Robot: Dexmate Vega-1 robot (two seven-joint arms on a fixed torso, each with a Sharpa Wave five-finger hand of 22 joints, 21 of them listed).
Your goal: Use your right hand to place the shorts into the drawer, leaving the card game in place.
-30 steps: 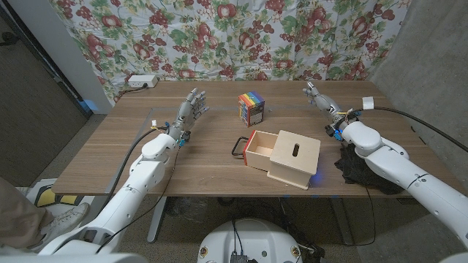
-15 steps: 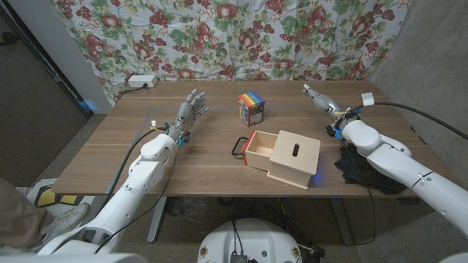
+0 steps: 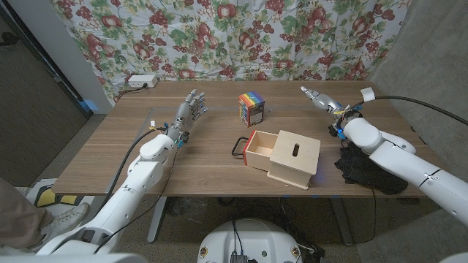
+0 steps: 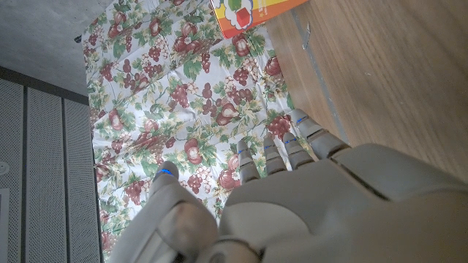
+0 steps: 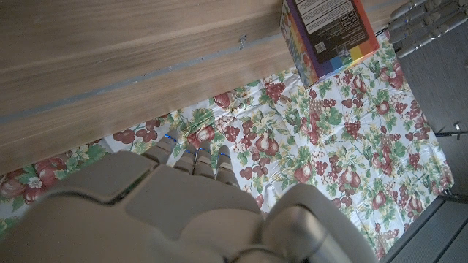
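Observation:
The black shorts [image 3: 370, 169] lie crumpled at the table's front right edge, partly under my right forearm. The wooden drawer box [image 3: 285, 157] sits mid-table with its drawer pulled out a little, orange-edged, black handle [image 3: 238, 147] toward my left. Behind it stands the rainbow-coloured card game box [image 3: 251, 108], also in the right wrist view [image 5: 330, 36]. My right hand [image 3: 322, 101] is raised over the far right of the table, fingers spread, holding nothing. Over the table's left side my left hand [image 3: 189, 113] stands upright and open with nothing in it.
A white power strip [image 3: 139, 82] lies at the table's far left corner. A fruit-print cloth [image 3: 234, 33] hangs behind the table. A grey wall [image 3: 431, 66] rises close on the right. Cables trail from both arms.
My right hand has turned slightly toward the left, and its forearm has lifted off part of the shorts. The left arm, drawer box and card game are still.

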